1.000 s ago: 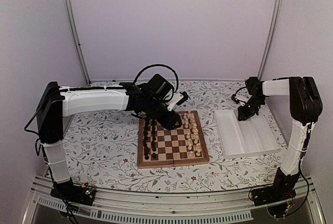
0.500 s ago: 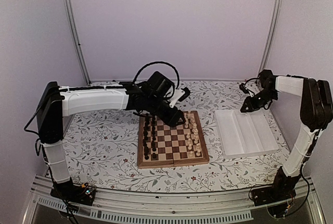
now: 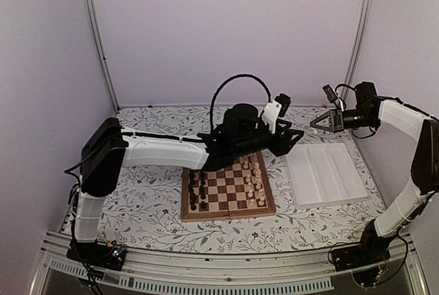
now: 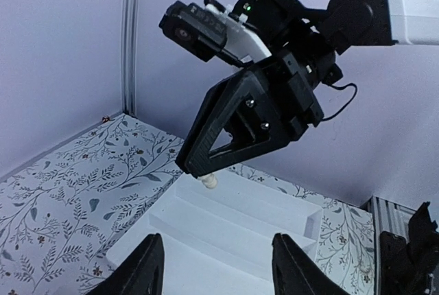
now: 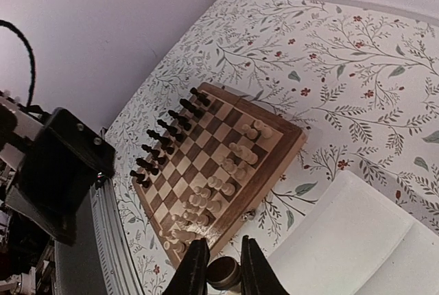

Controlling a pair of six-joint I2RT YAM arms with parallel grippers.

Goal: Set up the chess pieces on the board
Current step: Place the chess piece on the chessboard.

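The board (image 3: 228, 215) lies at the table's middle, with a column of cream chess pieces (image 3: 255, 178) along its right side and dark pieces (image 3: 197, 185) along its left. My right gripper (image 3: 314, 123) hangs high above the tray's far left corner, pointing left, shut on one cream chess piece (image 4: 208, 181). The right wrist view shows that piece's round base (image 5: 223, 274) pinched between the fingers, with the board (image 5: 274, 164) far below. My left gripper (image 3: 293, 137) reaches past the board's far right corner, open and empty (image 4: 216, 271), facing the right gripper (image 4: 195, 168).
A white ridged tray (image 3: 326, 175) lies right of the board, and its steps (image 4: 226, 233) fill the left wrist view below both grippers. The left arm spans the board's far edge. The floral cloth (image 3: 137, 192) covers the table. Walls stand close behind.
The left arm has swung from the middle of the board's far edge to beyond its far right corner. The right gripper has lifted off the tray and turned to point left, still shut on its piece.
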